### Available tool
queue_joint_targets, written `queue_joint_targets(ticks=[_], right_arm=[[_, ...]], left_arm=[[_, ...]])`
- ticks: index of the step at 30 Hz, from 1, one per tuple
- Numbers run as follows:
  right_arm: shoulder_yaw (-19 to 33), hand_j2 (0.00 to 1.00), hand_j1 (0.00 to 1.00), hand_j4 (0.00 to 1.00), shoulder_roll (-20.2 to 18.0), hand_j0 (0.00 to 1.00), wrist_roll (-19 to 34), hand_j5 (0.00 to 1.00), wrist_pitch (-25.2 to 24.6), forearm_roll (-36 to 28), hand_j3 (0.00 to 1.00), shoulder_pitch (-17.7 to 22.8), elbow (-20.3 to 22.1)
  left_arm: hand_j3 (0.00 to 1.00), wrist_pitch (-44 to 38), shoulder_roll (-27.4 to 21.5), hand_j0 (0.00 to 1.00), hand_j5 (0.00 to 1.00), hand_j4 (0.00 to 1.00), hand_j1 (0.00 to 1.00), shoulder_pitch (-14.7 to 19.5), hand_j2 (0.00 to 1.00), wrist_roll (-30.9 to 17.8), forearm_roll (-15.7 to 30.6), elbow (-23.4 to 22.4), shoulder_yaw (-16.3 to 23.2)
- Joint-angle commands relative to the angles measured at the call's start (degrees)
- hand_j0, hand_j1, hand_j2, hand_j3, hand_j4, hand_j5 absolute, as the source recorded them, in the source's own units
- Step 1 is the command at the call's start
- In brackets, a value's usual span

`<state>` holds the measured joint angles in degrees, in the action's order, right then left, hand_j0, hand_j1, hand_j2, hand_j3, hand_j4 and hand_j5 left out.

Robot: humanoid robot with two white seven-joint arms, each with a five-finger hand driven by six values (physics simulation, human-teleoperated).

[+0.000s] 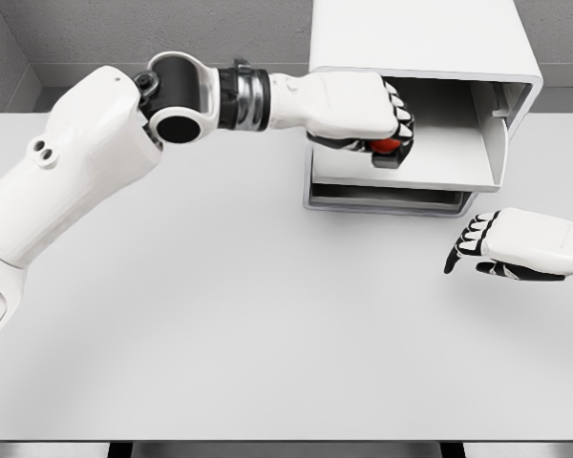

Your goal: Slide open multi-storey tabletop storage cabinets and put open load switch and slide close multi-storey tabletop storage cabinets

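My left hand [368,113] is curled tight around the load switch [387,150], a red-and-dark piece peeking out under the fingers, right over the front lip of the pulled-out drawer [439,143]. The cabinet [422,57] sits at the tabletop's [220,324] far right, upper drawer slid forward, room inside it to the right. My right hand [501,248] hovers below, fingers loosely extended, holding nothing. I see no readable markings.
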<state>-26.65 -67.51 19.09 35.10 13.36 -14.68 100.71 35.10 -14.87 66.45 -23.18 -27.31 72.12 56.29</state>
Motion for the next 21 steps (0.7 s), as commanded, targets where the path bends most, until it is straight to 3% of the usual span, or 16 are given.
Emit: queue_joint_targets(ticks=[1,21], right_arm=[[0.0,0.59,0.59,0.59,-0.1,0.59,0.0,0.59,-0.1,-0.3,0.59,0.0,0.0],[0.0,0.59,0.59,0.59,-0.1,0.59,0.0,0.59,-0.1,0.0,0.59,0.1,0.0]], left_arm=[[0.53,-0.1,1.4,0.53,0.53,0.53,0.53,0.0,0.53,-0.1,0.0,-1.7,0.0],[0.53,-0.1,5.8,0.53,0.53,0.53,0.53,1.1,0.53,-1.3,0.0,-6.7,0.0]])
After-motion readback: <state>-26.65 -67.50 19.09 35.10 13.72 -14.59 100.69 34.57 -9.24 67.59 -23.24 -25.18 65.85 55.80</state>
